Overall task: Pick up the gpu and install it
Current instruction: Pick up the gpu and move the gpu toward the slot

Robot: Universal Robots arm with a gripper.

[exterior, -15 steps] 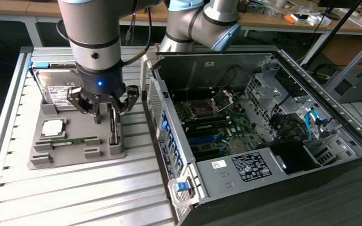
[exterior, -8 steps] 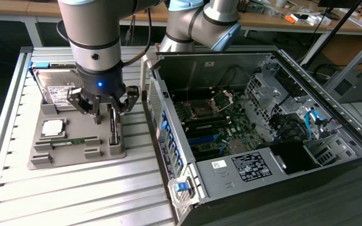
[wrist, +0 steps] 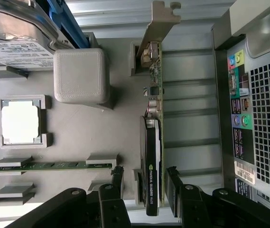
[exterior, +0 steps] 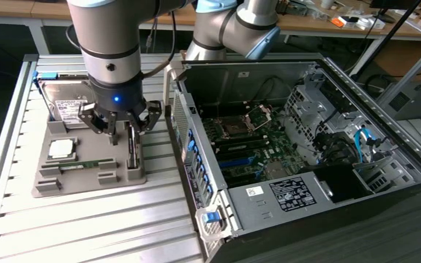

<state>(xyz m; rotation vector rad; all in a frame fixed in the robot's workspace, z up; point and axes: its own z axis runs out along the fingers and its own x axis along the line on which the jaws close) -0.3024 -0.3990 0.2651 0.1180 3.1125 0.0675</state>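
Observation:
The gpu [wrist: 152, 137] is a thin dark card standing on edge in a slot of the grey holder tray [wrist: 78, 137], its silver end bracket [wrist: 159, 21] pointing away from the fingers. In the exterior view the gpu [exterior: 132, 149] stands at the tray's [exterior: 86, 183] right side, just under the arm. My gripper [wrist: 145, 173] is open and straddles the card's cooler end, with one dark finger [wrist: 118, 175] on each side. Neither finger presses on the card. In the exterior view the gripper [exterior: 123, 125] hangs low over the tray.
The tray also holds a silver hard drive [exterior: 68, 104], a square processor [exterior: 61, 148] and a green memory stick [exterior: 79, 163]. The open computer case [exterior: 306, 137] lies at the exterior view's right, its port panel [wrist: 241, 123] close beside the tray. Everything rests on a slatted metal table [exterior: 94, 230].

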